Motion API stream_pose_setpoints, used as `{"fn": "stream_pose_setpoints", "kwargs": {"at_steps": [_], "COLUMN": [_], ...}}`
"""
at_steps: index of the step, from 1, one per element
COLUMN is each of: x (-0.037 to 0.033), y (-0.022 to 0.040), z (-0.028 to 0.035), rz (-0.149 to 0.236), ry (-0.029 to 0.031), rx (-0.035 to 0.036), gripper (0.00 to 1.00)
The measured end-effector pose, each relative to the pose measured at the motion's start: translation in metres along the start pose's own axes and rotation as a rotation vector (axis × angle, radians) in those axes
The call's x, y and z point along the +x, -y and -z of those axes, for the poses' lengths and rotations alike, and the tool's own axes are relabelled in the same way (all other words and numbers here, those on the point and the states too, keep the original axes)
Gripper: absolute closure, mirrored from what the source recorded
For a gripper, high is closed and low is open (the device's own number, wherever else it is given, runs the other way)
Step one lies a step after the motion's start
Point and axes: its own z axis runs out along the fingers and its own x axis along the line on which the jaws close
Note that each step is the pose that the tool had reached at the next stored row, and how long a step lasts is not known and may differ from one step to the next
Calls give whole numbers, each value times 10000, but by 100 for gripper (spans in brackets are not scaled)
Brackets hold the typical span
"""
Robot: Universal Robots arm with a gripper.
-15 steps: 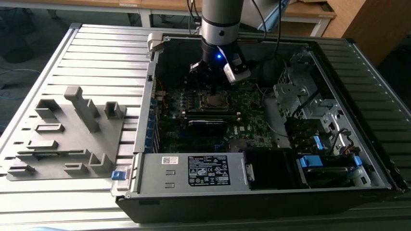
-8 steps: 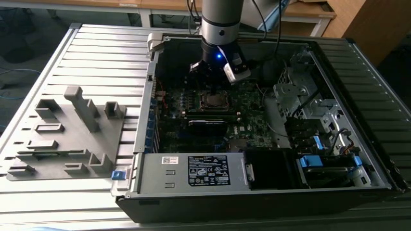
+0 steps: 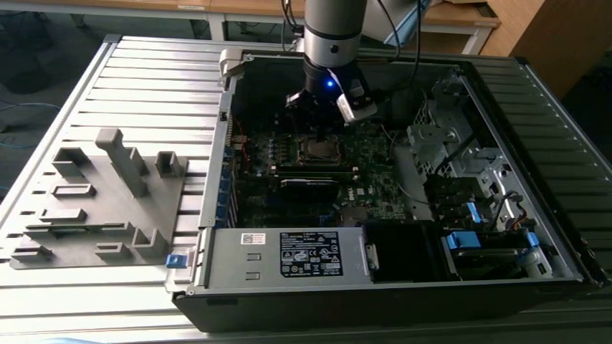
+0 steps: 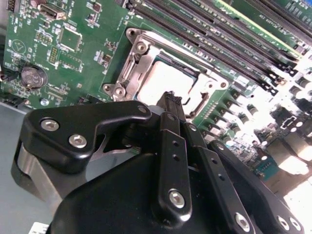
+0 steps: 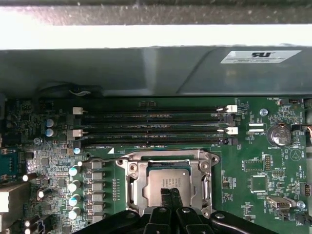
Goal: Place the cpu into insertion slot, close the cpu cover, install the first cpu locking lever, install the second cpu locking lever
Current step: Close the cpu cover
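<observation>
Grey-topped, one cpu point(image 5: 163, 181) sits under one cpu cover point(image 5: 135, 187), tool point(image 5: 170, 193) pinched together, seemingly empty.

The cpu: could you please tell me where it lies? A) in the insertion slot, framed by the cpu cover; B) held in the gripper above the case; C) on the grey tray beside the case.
A: in the first wrist view the cpu lies flat in the insertion slot, the cpu cover framing it.
</observation>
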Motion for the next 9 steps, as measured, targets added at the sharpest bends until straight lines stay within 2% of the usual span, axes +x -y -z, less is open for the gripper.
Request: {"fn": "stream_pose_setpoints", "kwargs": {"at_steps": [6,7,9], "x": [-1,-2,-2], "y": [16,45,53], "z": [0,1,5], "rz": [83,109,117], "ry": [-4,-5,-5], "rx": [-5,-6,-7], "gripper": [89,89,89]}}
